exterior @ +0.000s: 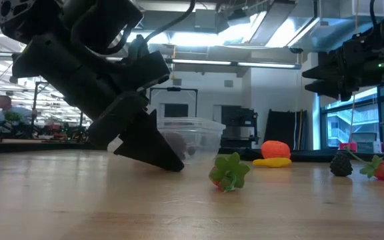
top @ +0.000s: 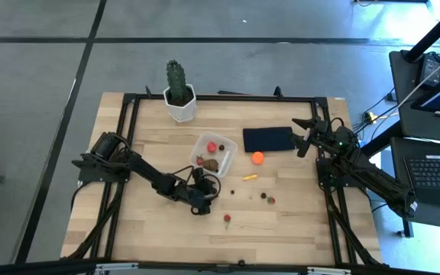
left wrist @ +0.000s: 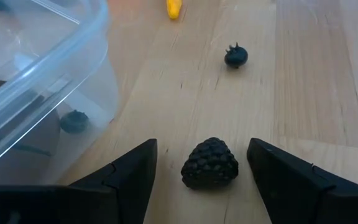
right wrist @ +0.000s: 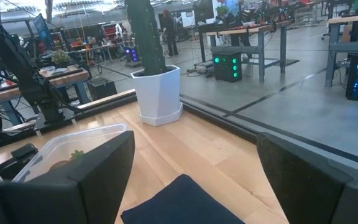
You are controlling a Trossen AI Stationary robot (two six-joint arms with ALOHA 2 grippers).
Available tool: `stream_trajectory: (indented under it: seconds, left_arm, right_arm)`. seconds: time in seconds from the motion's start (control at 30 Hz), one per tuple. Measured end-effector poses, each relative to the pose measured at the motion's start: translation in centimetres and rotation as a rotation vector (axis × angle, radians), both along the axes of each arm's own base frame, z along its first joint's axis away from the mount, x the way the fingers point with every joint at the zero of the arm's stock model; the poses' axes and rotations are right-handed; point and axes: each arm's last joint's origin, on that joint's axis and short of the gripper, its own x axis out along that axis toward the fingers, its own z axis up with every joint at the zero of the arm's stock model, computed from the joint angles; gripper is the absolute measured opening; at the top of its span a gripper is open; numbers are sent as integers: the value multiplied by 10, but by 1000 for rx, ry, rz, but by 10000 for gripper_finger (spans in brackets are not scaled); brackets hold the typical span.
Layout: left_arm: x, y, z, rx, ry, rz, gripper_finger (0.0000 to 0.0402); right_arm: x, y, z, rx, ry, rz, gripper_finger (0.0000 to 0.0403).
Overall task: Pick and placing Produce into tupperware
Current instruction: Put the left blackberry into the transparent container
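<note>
Just beside the tupperware (top: 213, 153), on its near side, the left tool (top: 201, 205) is down at the surface (top: 143, 221) with its two fingers (left wrist: 126, 180) spread wide and released. A dark bumpy berry (left wrist: 210, 163) lies on the wood between those fingers, touching neither. Past that berry, farther from the tool, a small dark blueberry (left wrist: 235, 56) sits on the wood, and a yellow sliver (left wrist: 174, 8) lies beyond it.

The tupperware is a clear, square, round-cornered container in the middle of the surface. It already holds a red piece (top: 211, 147), a brown lump (top: 212, 163) and a small reddish piece at its left wall. An orange ball (top: 257, 158) rests just to the right of the tupperware, near a flat dark navy rectangle (top: 268, 139). A red strawberry with a green top (top: 227, 219) lies well in front of the tupperware, and two more small pieces (top: 267, 198) lie to the right of it.

Behind the tupperware stands a green cactus (top: 176, 82) in a white pot (top: 180, 108). The right tool (top: 305, 135) hangs above the right end of the navy rectangle, its fingers parted and holding nothing.
</note>
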Motion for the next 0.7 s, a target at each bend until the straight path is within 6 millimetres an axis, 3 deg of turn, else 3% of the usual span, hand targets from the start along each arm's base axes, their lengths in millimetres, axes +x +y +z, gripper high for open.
stream_trajectory:
  seconds: [0.23,0.7]
  left_arm:
    - [0,0,0,-4,3,-4,220]
    - [-2,-1,2,9,12,-10,112]
  right_arm:
    - [0,0,0,-1,0,0,339]
    - [0,0,0,2,-1,0,339]
